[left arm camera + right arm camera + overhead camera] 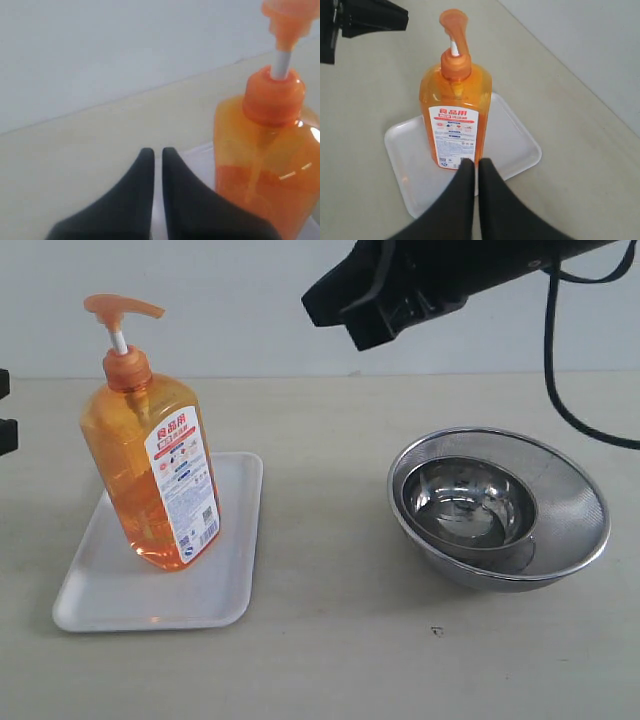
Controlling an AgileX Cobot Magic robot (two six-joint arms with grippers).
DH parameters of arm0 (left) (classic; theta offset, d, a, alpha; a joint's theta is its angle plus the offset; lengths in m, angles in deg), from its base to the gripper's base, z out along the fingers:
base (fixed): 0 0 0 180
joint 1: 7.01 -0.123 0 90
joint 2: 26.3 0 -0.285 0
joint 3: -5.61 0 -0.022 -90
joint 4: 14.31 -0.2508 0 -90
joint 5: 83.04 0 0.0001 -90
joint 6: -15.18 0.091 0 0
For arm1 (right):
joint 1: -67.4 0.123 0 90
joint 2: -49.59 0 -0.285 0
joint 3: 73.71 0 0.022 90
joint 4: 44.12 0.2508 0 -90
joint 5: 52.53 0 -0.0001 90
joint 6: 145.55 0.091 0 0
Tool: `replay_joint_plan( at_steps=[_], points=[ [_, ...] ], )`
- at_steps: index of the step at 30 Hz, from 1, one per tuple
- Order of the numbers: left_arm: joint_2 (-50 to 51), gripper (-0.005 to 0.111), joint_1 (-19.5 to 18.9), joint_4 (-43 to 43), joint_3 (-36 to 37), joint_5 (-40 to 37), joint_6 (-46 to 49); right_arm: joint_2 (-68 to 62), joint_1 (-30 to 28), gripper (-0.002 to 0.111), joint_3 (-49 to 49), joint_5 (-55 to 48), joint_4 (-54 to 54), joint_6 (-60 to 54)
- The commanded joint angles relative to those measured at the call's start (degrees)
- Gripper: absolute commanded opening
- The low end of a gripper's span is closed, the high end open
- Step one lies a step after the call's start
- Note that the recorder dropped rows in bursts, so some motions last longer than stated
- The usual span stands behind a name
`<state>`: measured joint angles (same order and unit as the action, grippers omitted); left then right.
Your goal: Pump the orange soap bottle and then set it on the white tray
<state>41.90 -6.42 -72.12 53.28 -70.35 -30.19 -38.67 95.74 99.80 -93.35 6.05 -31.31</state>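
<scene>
The orange soap bottle (150, 480) stands upright on the white tray (120, 600), its pump head raised on the white stem. My left gripper (154, 152) is shut and empty, hovering beside the bottle (265, 165) at about shoulder height, without touching it. Only its black edge (5, 410) shows at the far left of the exterior view. My right gripper (472, 162) is shut on nothing, held high above the table and looking down at the bottle (455, 115) and tray (515, 140). In the exterior view it hangs at the top (335, 302).
A small steel bowl (470, 505) sits inside a wider mesh steel bowl (565, 490) on the right of the beige table. A black cable (560, 380) hangs from the right arm.
</scene>
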Motion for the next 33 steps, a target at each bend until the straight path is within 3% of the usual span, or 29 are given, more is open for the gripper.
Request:
replay_joint_plan(
  at_steps=[1, 11, 22, 33],
  points=[
    [0.4, 0.005, -3.7, -0.3, 1.1, 6.8, 0.8, -1.4, 0.2, 0.000, -1.4, 3.0, 2.1, -2.7],
    [9.5, 0.005, -10.1, -2.8, 1.9, 18.3, 1.2, -2.9, 0.2, 0.000, -8.7, 8.6, 16.4, -17.5],
    [15.3, 0.005, -11.0, -3.7, 1.9, 22.7, 3.8, -9.3, 0.3, 0.000, -8.9, 4.0, 27.4, -29.0],
    [22.5, 0.005, -18.2, -5.5, 1.9, 36.5, 4.2, -16.1, 0.4, 0.000, -8.9, -3.1, 40.1, -41.0]
  ],
)
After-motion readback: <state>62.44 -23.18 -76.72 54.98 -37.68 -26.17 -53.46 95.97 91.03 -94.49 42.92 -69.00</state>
